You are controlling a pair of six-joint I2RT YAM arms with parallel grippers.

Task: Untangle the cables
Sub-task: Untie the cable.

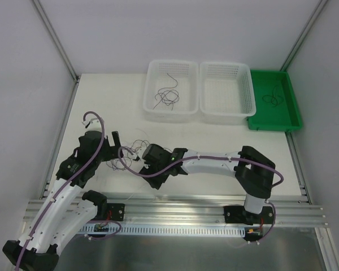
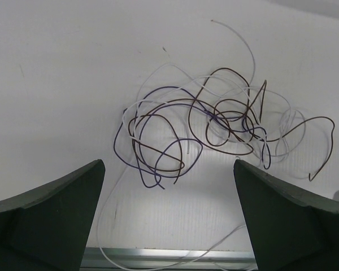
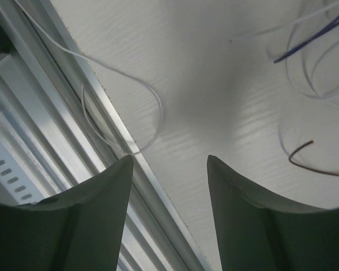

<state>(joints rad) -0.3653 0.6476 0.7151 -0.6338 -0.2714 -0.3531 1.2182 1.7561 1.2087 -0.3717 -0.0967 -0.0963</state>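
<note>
Cables [image 2: 214, 121] lie tangled just beyond wide-open left fingers [image 2: 51, 220]; right fingers [image 3: 254, 220] stand parted nearby.

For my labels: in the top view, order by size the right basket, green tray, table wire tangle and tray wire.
1. Right basket and green tray, about alike.
2. Table wire tangle, partly hidden.
3. Tray wire.

light: bright, even | shadows: soft | wrist-view foreground: blurred
</note>
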